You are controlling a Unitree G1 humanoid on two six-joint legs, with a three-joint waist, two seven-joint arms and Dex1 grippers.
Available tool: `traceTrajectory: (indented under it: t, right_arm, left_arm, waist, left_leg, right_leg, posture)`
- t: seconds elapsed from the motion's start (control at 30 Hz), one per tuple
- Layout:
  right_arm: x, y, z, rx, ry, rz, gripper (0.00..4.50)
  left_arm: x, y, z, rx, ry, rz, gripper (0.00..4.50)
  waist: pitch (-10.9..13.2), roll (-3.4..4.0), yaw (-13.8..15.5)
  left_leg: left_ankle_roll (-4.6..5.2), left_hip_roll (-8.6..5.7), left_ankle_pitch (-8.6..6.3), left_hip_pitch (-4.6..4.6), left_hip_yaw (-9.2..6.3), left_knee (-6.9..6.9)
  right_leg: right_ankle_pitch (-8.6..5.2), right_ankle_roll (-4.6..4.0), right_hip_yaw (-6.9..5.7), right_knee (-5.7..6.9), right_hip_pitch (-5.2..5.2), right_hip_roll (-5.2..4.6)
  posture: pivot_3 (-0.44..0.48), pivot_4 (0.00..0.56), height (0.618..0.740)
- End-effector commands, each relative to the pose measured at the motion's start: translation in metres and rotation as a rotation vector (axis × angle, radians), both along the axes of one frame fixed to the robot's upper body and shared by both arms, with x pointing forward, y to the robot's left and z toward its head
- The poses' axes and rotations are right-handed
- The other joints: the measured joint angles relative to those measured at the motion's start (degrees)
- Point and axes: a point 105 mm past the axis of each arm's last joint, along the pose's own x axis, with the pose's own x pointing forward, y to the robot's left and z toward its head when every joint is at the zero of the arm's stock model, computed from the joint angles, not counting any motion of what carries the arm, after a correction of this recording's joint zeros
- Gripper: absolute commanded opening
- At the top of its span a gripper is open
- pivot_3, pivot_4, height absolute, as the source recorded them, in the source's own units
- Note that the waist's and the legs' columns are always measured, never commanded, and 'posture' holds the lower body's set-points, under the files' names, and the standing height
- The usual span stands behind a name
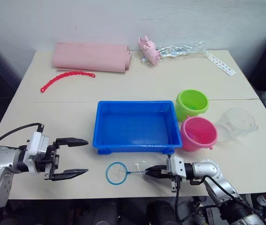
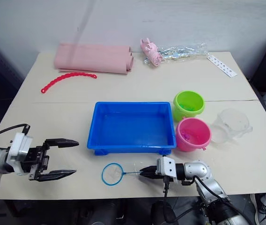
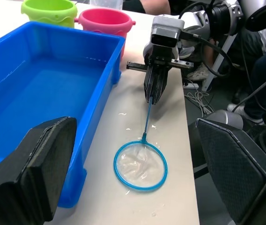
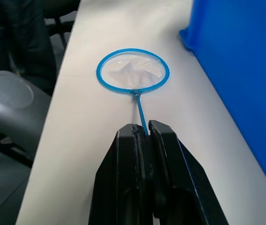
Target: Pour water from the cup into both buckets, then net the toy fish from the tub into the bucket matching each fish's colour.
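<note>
We start with the table [image 1: 137, 84], and on it the blue tub [image 1: 136, 125], which sits just beyond our right gripper [image 1: 155, 172] and looks empty of fish, only a film of water showing. Past the tub's far right corner stand the lime green bucket [image 1: 192, 104] and the pink bucket [image 1: 198, 133], touching or nearly so, with the clear measuring cup [image 1: 236, 123] lying tipped just outboard of them. Small dark shapes show inside both buckets in the right eye view, probably toy fish, though we cannot be sure. Our left gripper [image 1: 70, 158] hangs over the table edge, fingers spread wide and holding nothing, well to the left of the net. Our right gripper's fingers are pressed together on the thin handle of the blue fishing net [image 1: 116, 173], whose hoop rests flat on the table just ahead of the fingertips. We judge the risk to be the thin handle twisting or slipping in that narrow pinch, or the net snagging the tub rim.
</note>
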Motion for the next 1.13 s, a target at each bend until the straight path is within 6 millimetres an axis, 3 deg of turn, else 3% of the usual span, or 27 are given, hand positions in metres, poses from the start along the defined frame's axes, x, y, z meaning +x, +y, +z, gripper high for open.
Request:
traceTrajectory:
  t: [0.03, 0.07, 0.13, 0.33, 0.47, 0.67, 0.8, 0.93, 1.13]
  right_arm:
    - [-0.001, 0.001, 0.006, 0.027, 0.003, 0.018, 0.0]
    - [-0.002, 0.0, 0.007, 0.031, -0.001, 0.022, 0.84]
    - [-0.005, -0.003, 0.011, 0.036, 0.003, 0.037, 1.54]
    - [-0.008, -0.03, 0.028, -0.003, -0.022, 0.021, 4.43]
    - [-0.02, -0.057, 0.049, -0.029, -0.012, 0.027, 4.43]
    - [-0.041, -0.099, 0.091, -0.065, 0.009, -0.043, 4.43]
    - [-0.038, -0.131, 0.131, -0.053, -0.082, -0.238, 4.43]
    - [-0.037, -0.151, 0.136, -0.135, -0.136, -0.294, 4.43]
    - [-0.026, -0.156, 0.148, -0.111, -0.193, -0.348, 4.43]
  left_arm:
    - [0.0, 0.0, 0.005, 0.011, -0.015, -0.019, 4.47]
    - [0.001, 0.0, 0.005, 0.012, -0.015, -0.019, 4.5]
    - [0.002, 0.002, 0.005, 0.016, -0.013, -0.016, 4.5]
    - [0.003, 0.011, 0.004, -0.008, 0.008, 0.045, 4.5]
    - [-0.004, 0.023, -0.007, 0.013, 0.128, 0.135, 4.5]
    - [-0.005, 0.057, -0.02, 0.122, 0.041, 0.348, 4.5]
    - [-0.007, 0.086, -0.03, 0.226, 0.011, 0.469, 4.5]
    - [-0.008, 0.093, -0.044, 0.261, 0.026, 0.491, 4.5]
    - [0.0, 0.094, -0.042, 0.243, -0.035, 0.487, 4.5]
  waist:
    - [0.0, 0.0, 0.0]
    - [0.0, 0.0, 0.0]
    - [0.0, 0.0, 0.0]
    - [0.0, 0.0, 0.1]
    - [0.0, 0.0, 0.1]
    - [0.0, -0.01, 0.2]
    - [0.0, -0.02, 0.2]
    - [0.0, -0.06, 0.2]
    - [0.0, -0.06, 0.2]
  left_leg:
    - [0.0, 0.0, 0.0, 0.0, 0.0, -0.01]
    - [0.0, 0.0, 0.0, 0.0, 0.01, -0.01]
    - [0.0, 0.0, 0.0, 0.0, 0.01, 0.0]
    - [0.0, 0.0, -0.01, 0.0, 0.0, 0.0]
    - [0.04, 0.0, -0.03, -0.02, 0.01, -0.01]
    - [0.07, 0.02, -0.05, -0.01, 0.01, -0.01]
    - [0.11, 0.02, -0.08, 0.02, 0.04, 0.0]
    - [0.14, 0.02, -0.13, 0.02, 0.03, -0.01]
    - [0.15, 0.02, -0.16, 0.0, 0.05, -0.02]
  right_leg:
    - [0.0, 0.0, 0.0, 0.0, -0.01, 0.0]
    - [0.0, 0.0, 0.0, 0.01, 0.0, 0.0]
    - [0.0, 0.0, 0.01, 0.0, 0.0, 0.0]
    - [0.0, 0.0, 0.01, -0.01, 0.0, -0.01]
    - [0.0, 0.0, 0.01, -0.05, 0.01, -0.03]
    - [0.0, 0.0, -0.01, -0.1, 0.06, -0.03]
    - [0.0, 0.0, -0.03, -0.13, 0.11, -0.04]
    - [0.0, 0.0, -0.02, -0.13, 0.1, -0.05]
    - [0.0, 0.0, -0.01, -0.12, 0.07, -0.08]
  posture:
    - [0.0, 0.15, 0.74]
    - [0.0, 0.15, 0.74]
    - [0.0, 0.15, 0.74]
    - [0.0, 0.15, 0.74]
    - [0.0, 0.15, 0.74]
    - [0.0, 0.15, 0.74]
    - [0.0, 0.15, 0.74]
    - [0.0, 0.15, 0.74]
    - [0.0, 0.15, 0.74]
